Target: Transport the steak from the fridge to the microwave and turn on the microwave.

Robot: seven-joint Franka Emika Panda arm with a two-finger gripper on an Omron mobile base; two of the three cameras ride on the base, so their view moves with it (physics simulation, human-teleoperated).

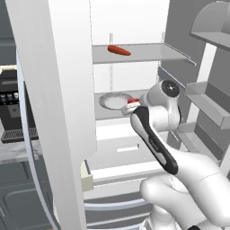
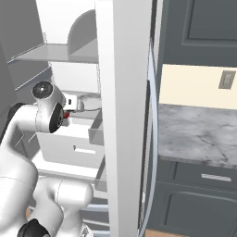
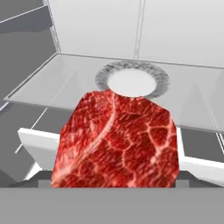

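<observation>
The steak (image 3: pixel 118 140) fills the gripper (image 1: pixel 131 104), jaws clamped wide on it; plate (image 3: pixel 131 78) at twelve o'clock. Draw straight back, clearing the fridge (image 1: pixel 49 90) shelf and door.

Arm extended forward from the base, elbow bent, wrist roughly level. Pincer (image 1: pixel 130 104) closed around the steak (image 3: pixel 117 142), jaws set wide across it, the meat carried between them.
</observation>
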